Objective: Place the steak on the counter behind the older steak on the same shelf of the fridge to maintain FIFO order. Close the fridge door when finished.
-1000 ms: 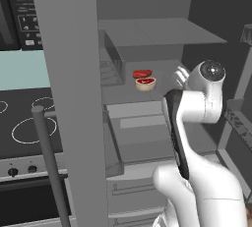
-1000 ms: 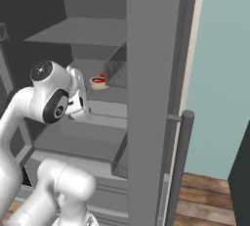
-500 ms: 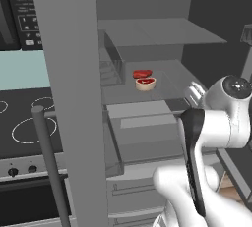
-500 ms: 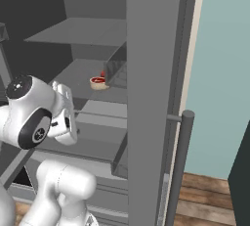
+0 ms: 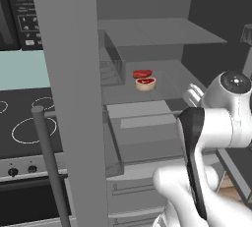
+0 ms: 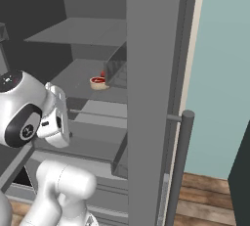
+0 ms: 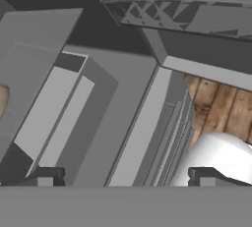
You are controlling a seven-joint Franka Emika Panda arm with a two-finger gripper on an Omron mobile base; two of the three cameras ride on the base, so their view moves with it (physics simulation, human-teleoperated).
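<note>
down at the near end, the gripper (image 7: 123,177) has its jaws spread wide with nothing between them, pointing at the fridge's (image 5: 69,98) lower drawers and a bit of wood floor (image 7: 221,108). both steaks look to be in already, so my read is the step in hand is shutting the door (image 6: 151,98). to do it well i'd bring the hand around the outside of the open door, push flat on the panel near its handle (image 6: 178,166) rather than try to pinch it, and keep the elbow out of the opening.

farther in, the older steak (image 5: 145,82) in its tan bowl sits on the shelf (image 5: 167,86), well above and beyond the claw. the steak (image 5: 142,73) lies just behind it, toward the back wall.
</note>
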